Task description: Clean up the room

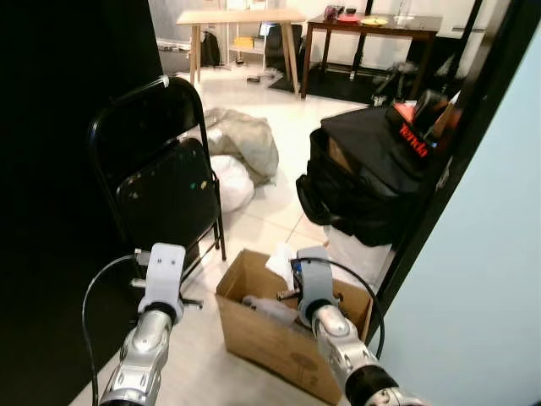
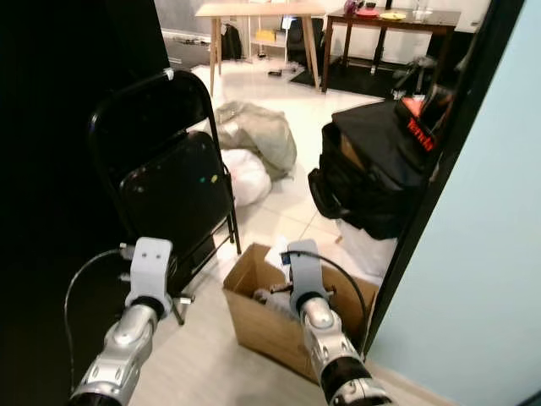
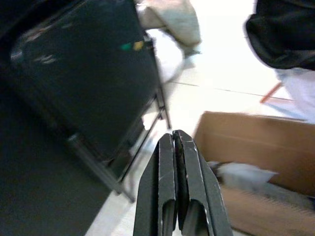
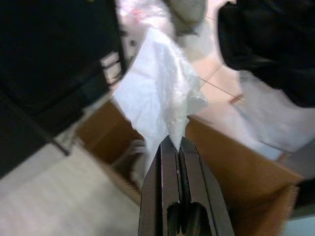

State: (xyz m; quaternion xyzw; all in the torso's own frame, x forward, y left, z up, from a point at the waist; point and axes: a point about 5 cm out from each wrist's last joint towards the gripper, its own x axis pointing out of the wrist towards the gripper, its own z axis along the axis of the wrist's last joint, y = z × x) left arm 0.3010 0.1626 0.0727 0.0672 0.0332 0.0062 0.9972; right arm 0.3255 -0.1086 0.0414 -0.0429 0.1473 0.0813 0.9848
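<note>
The right gripper [image 4: 178,142] is pinching a crumpled white tissue [image 4: 157,93], held above the open cardboard box [image 1: 270,334] at about 6 o'clock on the floor, seemingly so the scrap can drop in with the litter already there. The left gripper [image 3: 177,140], pressed together and empty, hangs beside the black folding chair [image 1: 165,190] at 9 o'clock. Pale tiled floor [image 1: 279,207]; stuffed bags [image 1: 245,144] at 12 o'clock, a black bag [image 1: 363,178] at 2, tables beyond.
</note>
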